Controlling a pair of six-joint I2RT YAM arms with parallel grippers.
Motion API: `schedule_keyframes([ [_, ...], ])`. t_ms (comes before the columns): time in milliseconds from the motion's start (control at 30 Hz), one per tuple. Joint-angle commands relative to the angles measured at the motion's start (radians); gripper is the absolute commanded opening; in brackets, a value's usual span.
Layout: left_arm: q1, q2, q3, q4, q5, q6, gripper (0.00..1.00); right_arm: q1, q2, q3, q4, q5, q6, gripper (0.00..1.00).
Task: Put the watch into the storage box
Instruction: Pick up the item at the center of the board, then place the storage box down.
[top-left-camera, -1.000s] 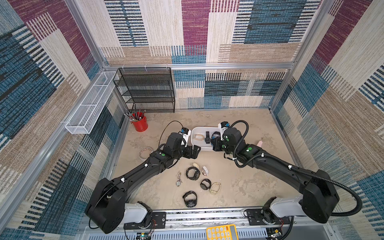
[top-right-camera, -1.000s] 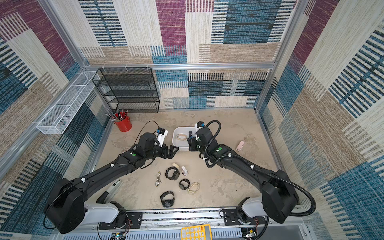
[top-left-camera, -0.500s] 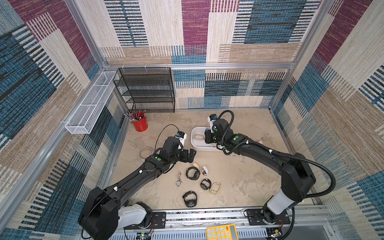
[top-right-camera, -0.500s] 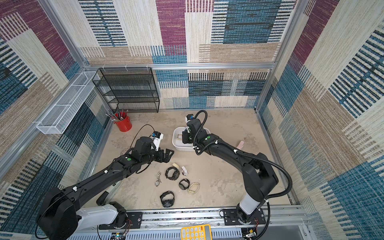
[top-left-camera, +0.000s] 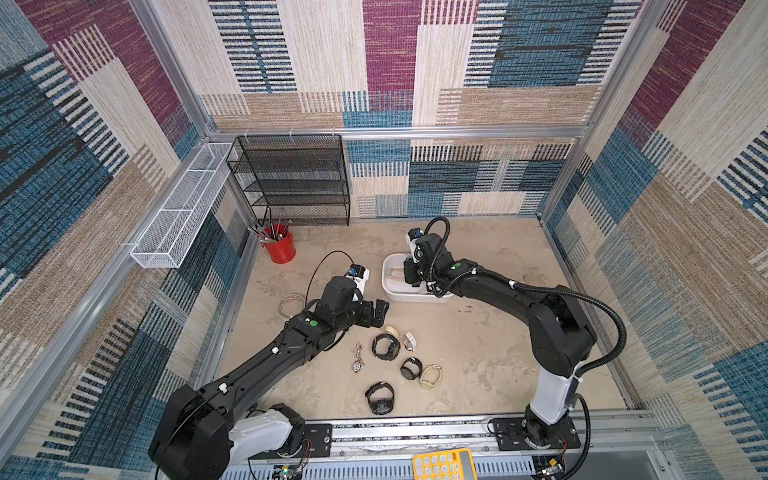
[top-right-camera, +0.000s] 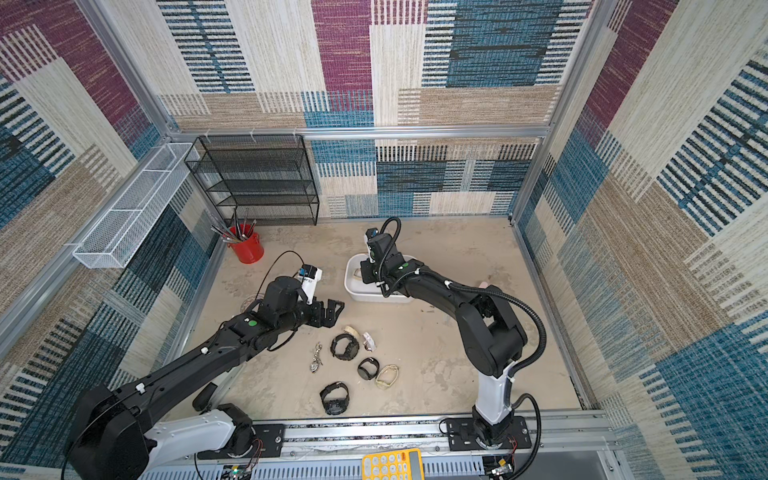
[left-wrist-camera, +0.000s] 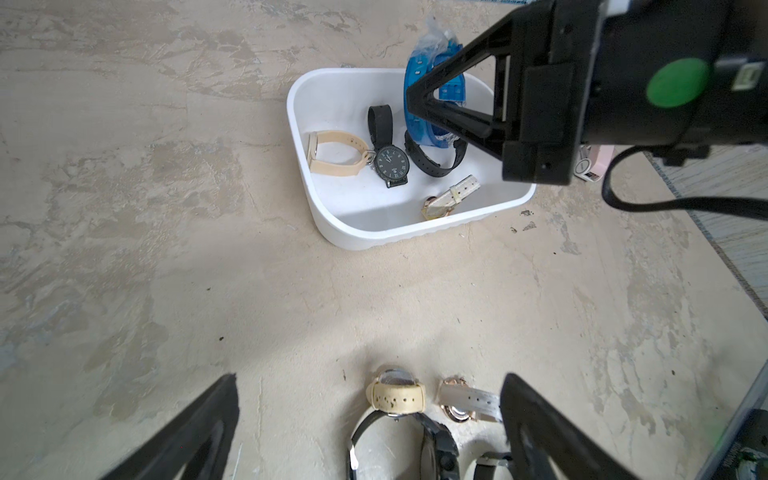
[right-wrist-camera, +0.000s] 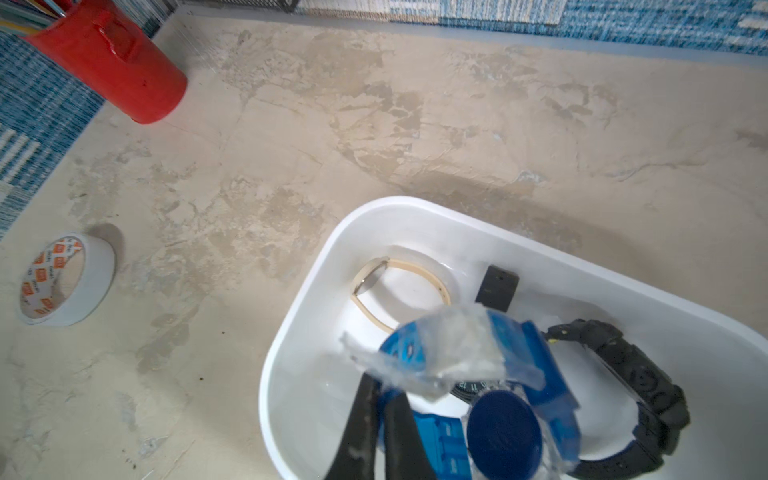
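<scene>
Both top views: storage box (top-left-camera: 409, 296) at 1 o'clock from left gripper (top-left-camera: 376, 312), jaws standing apart.
Left wrist: right gripper (left-wrist-camera: 410, 101) above storage box, pinched together on blue watch (left-wrist-camera: 417, 131).
Right wrist: blue watch hangs over storage box interior, clear wrap (right-wrist-camera: 415, 357) attached.

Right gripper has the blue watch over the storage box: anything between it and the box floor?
Yes, other watches. The right gripper holds the blue watch above the open storage box; several watches lie on the floor beneath, so it would likely land partly on those.
</scene>
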Motion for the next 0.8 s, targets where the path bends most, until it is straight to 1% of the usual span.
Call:
schedule_keyframes([
  [0,0.0,-0.005,0.001,-0.016,-0.018,-0.007,0.99,-0.011,0.032,0.024,0.027,-0.027,-0.02,0.05],
  [133,0.0,-0.017,-0.001,-0.025,-0.017,-0.025,0.99,-0.023,0.068,0.034,0.031,-0.063,-0.026,0.05],
  [300,0.001,-0.006,0.001,-0.029,-0.033,-0.011,0.99,-0.033,0.119,0.049,0.037,-0.08,-0.032,0.05],
  [400,0.001,-0.007,0.003,-0.041,-0.032,-0.026,0.99,-0.035,0.139,0.055,0.036,-0.09,-0.031,0.05],
  [567,0.001,-0.007,-0.007,-0.032,-0.049,-0.016,0.99,-0.039,0.177,0.058,0.045,-0.098,-0.023,0.07],
  [600,0.001,-0.003,-0.003,-0.038,-0.051,-0.015,0.99,-0.039,0.181,0.063,0.044,-0.098,-0.02,0.08],
  [667,0.001,0.004,0.005,-0.05,-0.048,-0.017,0.99,-0.04,0.177,0.058,0.048,-0.098,-0.013,0.15],
  [767,0.001,0.003,0.006,-0.055,-0.044,-0.034,0.99,-0.041,0.147,0.042,0.059,-0.092,-0.006,0.3],
])
